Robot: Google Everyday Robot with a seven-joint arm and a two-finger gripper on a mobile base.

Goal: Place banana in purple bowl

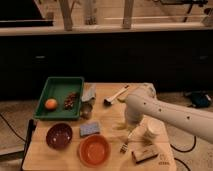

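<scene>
Currently the white arm (170, 114) reaches in from the right of the view and bends down over the middle of the table (107, 120). The pincer (131, 121) hangs low at the arm's end, about a hand's breadth above the table top. It is nearly shut, and whether it holds anything cannot be told.

A pale yellow patch shows at the pincer's tip. Whether it is the banana cannot be told.

The purple bowl (59, 135) stands well apart from the pincer, to its left and nearer the camera, and appears to hold nothing. A grey-blue sponge (90, 129) lies between the bowl and the pincer. The orange bowl (94, 149) sits left of the pincer and nearer the camera, beside the purple bowl.

A fork (125, 145) lies just in front of the pincer. A white cup (151, 131) stands just to its right, under the arm, and a wooden block (143, 155) lies nearer the camera than the cup.

Beyond the pincer lies a long-handled utensil (116, 95). Far to its left and beyond it, a green tray (60, 86) holds an orange fruit (51, 104) and a brown item (71, 100).
</scene>
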